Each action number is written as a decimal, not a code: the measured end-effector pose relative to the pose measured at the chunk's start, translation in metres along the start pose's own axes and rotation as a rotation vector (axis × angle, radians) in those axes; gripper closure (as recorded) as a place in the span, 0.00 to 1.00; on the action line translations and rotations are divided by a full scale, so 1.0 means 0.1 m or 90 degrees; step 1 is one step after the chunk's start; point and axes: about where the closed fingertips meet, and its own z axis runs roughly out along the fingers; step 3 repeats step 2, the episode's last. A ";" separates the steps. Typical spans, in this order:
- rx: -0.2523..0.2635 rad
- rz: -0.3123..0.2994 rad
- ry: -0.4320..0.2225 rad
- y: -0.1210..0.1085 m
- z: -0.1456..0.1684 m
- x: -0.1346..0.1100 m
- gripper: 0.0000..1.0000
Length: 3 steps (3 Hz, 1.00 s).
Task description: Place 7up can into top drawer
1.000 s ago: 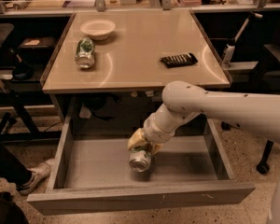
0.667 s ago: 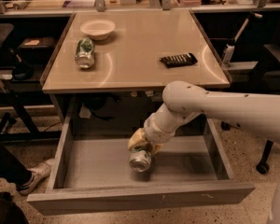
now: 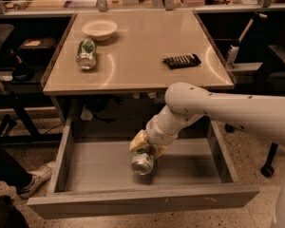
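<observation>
The top drawer is pulled open under the table. My gripper reaches down into it from the right on the white arm. It is opening at the 7up can, which is tilted with its silver end facing the camera, at or just above the drawer's bottom near the middle. Whether the can touches the bottom I cannot tell. The yellowish fingers hide most of the can's body.
On the table top lie a darker green can on its side at the left, a white bowl behind it, and a black flat object at the right. A person's shoe is on the floor left of the drawer.
</observation>
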 end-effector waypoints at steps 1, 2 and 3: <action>0.000 0.000 0.000 0.00 0.00 0.00 0.00; 0.000 0.000 0.000 0.00 0.00 0.00 0.00; 0.000 0.000 0.000 0.00 0.00 0.00 0.00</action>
